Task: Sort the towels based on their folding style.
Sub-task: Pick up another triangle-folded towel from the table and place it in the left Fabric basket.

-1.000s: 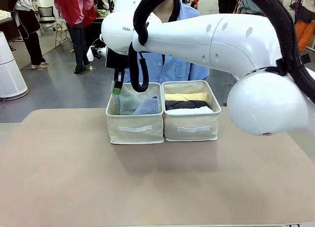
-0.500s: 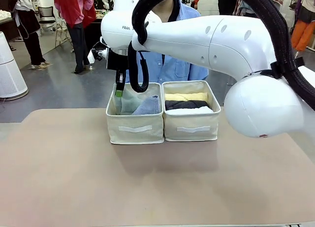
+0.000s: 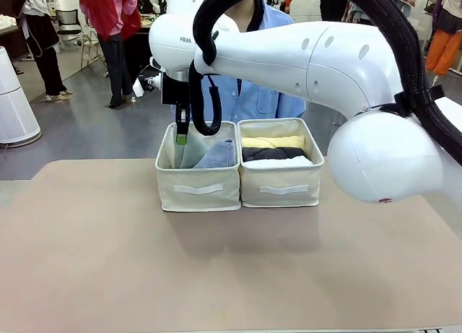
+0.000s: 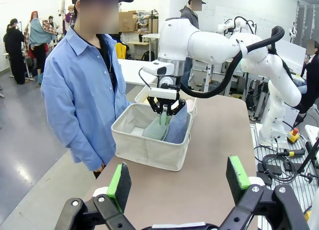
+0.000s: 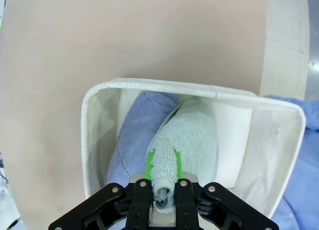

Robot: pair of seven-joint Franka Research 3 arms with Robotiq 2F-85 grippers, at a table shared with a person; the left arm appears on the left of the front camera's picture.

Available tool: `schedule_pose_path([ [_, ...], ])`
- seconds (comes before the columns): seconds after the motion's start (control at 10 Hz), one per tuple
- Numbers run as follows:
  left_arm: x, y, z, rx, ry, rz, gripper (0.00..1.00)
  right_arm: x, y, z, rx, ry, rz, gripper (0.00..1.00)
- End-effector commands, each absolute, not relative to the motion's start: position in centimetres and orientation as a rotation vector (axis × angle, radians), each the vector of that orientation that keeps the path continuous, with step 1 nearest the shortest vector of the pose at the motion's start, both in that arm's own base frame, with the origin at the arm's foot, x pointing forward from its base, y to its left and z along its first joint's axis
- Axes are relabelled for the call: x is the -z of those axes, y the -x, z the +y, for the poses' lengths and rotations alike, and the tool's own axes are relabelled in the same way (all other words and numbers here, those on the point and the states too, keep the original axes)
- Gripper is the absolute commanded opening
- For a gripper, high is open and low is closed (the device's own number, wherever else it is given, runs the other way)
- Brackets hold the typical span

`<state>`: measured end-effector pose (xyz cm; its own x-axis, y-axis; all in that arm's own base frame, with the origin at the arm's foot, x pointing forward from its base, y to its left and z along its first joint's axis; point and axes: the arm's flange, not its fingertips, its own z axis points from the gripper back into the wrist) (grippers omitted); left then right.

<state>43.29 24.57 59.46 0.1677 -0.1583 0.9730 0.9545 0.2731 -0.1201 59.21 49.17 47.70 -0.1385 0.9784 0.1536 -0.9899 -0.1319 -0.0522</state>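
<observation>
Terry this soft will sag, so my right gripper stays clamped on the grey-green cone towel at its tip, over the left box, beside the blue towel.

Only one piece of lettering can be read: the letters "FRAN", the start of a brand name cut off by a black cable, are printed in dark type on the white casing of the right arm near its wrist in the front view. No other text, number or sign is legible.
</observation>
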Motion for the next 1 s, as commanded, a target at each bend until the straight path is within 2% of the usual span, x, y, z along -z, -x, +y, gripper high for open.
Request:
schedule_pose_path([
  [0.0,-59.57,-43.06,24.56,0.995,0.956,-1.094,1.0,-48.36,-61.25,51.05,-1.714,-0.064,-0.143,0.15],
  [0.5,-59.57,-43.06,24.56,0.995,0.956,-1.094,1.0,-47.58,-61.42,51.15,-1.721,-0.102,-0.167,0.15],
  [0.6,-59.57,-43.06,24.56,0.995,0.956,-1.094,1.0,-47.78,-61.32,51.23,-1.732,-0.108,-0.176,0.17],
  [0.7,-59.57,-43.06,24.56,0.995,0.956,-1.094,1.0,-47.93,-61.27,51.23,-1.74,-0.104,-0.189,0.75],
  [0.8,-59.57,-43.06,24.56,0.995,0.956,-1.094,1.0,-48.02,-61.26,51.21,-1.739,-0.104,-0.191,0.77],
  [0.9,-59.57,-43.06,24.56,0.995,0.956,-1.094,1.0,-48.04,-61.28,51.29,-1.741,-0.104,-0.193,1.0],
])
